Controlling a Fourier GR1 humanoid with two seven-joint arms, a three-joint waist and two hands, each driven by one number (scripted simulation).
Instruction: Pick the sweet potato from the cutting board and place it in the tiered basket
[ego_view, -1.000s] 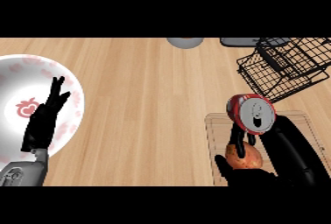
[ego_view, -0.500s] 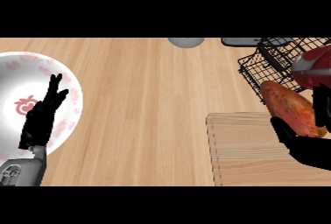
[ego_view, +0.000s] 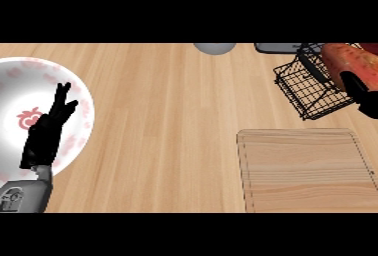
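Note:
The orange-red sweet potato is held up at the right edge of the head view, over the black wire tiered basket. My right hand is curled round its lower end, and most of that hand is cut off by the view's edge. The wooden cutting board lies bare at lower right. My left hand rests open at the left, fingers up, over the plate.
A white plate with pink and red markings sits at the left. A grey round object and a dark flat object lie along the far edge. Bare wooden counter spans the middle.
My right hand lifted the sweet potato off the cutting board and carried it up and right over the basket. The red can seen earlier is almost gone from view. The left hand stayed still.

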